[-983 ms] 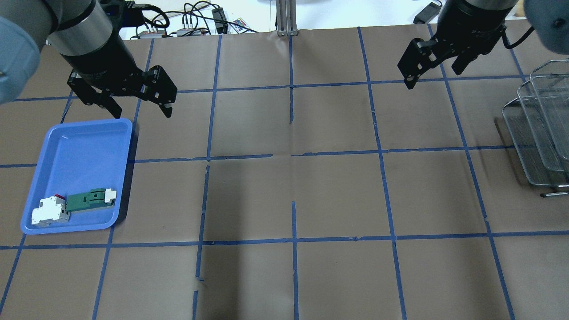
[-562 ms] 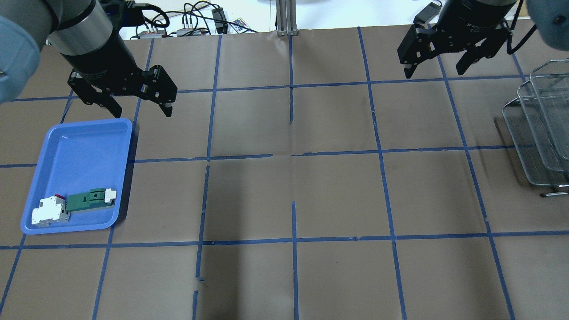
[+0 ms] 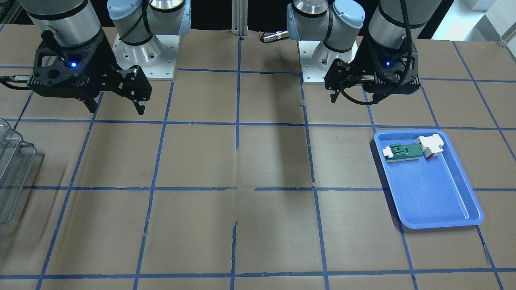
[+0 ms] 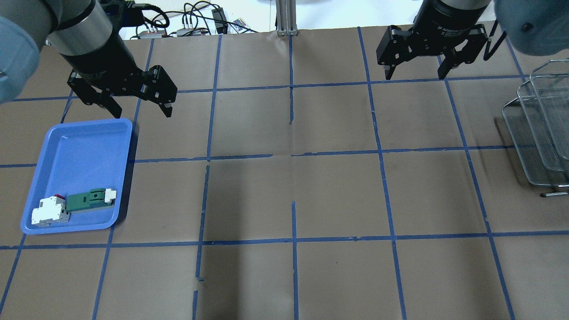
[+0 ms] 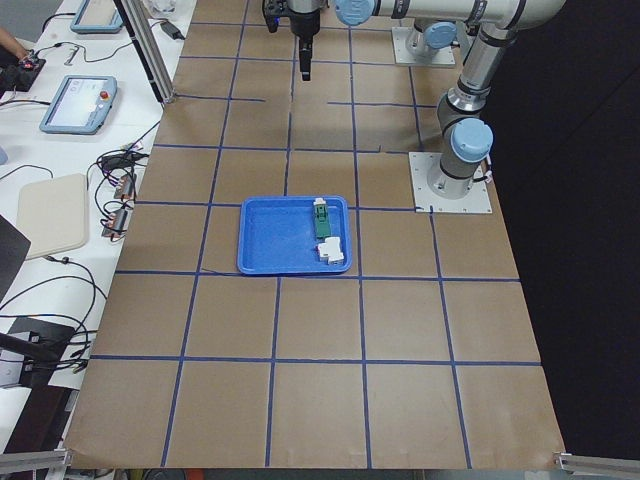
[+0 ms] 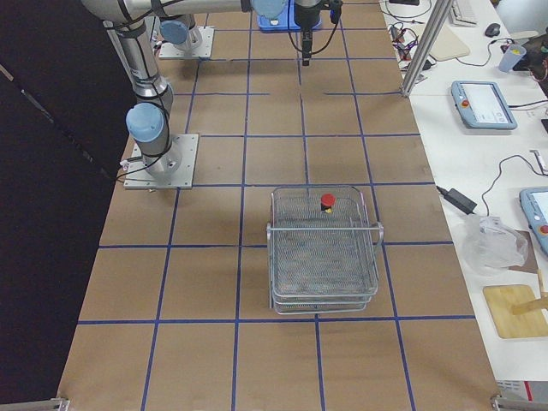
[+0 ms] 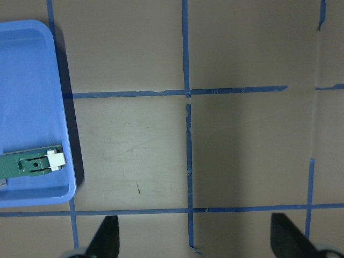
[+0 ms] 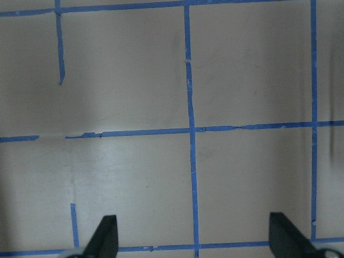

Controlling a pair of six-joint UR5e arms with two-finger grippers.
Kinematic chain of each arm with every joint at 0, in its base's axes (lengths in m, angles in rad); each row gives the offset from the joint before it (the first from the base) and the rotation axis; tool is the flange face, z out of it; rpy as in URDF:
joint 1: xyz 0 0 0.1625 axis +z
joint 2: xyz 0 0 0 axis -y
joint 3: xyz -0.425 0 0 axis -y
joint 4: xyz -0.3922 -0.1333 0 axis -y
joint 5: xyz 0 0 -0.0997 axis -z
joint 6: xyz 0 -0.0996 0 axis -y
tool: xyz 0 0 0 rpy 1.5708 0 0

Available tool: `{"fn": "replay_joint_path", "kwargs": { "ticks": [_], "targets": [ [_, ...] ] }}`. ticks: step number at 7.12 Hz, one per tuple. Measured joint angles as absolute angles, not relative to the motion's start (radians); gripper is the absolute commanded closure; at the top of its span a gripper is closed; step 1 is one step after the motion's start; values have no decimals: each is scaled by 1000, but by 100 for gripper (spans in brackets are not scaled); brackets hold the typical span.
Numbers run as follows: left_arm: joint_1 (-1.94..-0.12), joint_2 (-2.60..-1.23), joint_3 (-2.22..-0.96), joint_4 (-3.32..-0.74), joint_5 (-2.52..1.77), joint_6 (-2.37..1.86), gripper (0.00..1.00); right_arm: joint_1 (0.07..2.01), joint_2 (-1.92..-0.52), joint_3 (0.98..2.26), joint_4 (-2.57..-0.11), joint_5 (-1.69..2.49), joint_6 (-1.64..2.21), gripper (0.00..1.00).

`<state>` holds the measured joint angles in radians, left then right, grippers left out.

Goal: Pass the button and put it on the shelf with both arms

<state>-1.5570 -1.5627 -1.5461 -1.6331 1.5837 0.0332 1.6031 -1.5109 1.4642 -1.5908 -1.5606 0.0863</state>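
The button [image 6: 327,202], with its red cap up, sits in the top tier of the wire-mesh shelf [image 6: 324,257], near the tier's far rim; it shows only in the exterior right view. The shelf also shows partly at the overhead view's right edge [image 4: 535,133] and the front view's left edge [image 3: 12,173]. My right gripper [image 4: 414,74] is open and empty over the far table, left of the shelf [image 3: 117,109] [image 8: 193,239]. My left gripper [image 4: 142,111] is open and empty above the blue tray's far corner [image 7: 196,239].
A blue tray [image 4: 80,146] lies at the left with a green-and-white flat part [image 4: 91,199] and a white block with red [image 4: 49,211] at its near end. Cables and devices [image 4: 195,22] lie beyond the table's far edge.
My right gripper has moved left, away from the shelf, and turned so its fingers stand level. The left arm has not moved.
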Motion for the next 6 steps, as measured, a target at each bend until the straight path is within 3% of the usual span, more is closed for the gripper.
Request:
{"fn": "replay_joint_path", "kwargs": {
  "ticks": [6],
  "targets": [
    [-1557,-1565,-1544,-1631,1583,36,0,1609,-1501,1477,-1595,-1581,103,0]
  ]
}}
